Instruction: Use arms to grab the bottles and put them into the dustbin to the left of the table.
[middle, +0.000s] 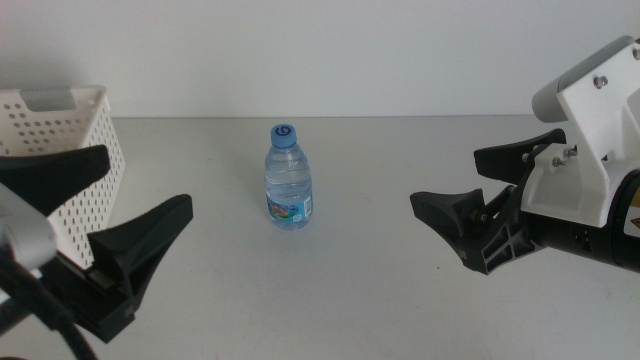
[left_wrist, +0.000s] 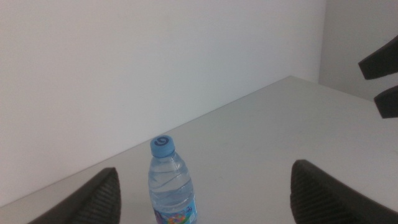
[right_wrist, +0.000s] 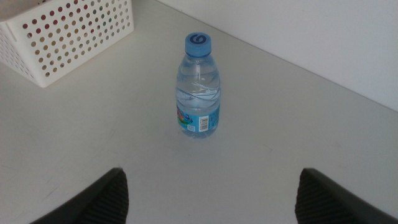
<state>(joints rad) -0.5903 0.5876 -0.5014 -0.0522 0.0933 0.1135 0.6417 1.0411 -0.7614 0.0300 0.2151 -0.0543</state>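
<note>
A small clear water bottle with a blue cap stands upright near the middle of the grey table; it also shows as the bottle in the left wrist view and the bottle in the right wrist view. My left gripper is open at the left, just in front of the white perforated dustbin, well short of the bottle. On the right, my right gripper hangs open, pointing toward the bottle with a wide gap to it. Neither gripper holds anything.
The dustbin stands on the tabletop's far left. A plain white wall runs behind the table's back edge. In the left wrist view the other arm's dark fingertips show at the far side.
</note>
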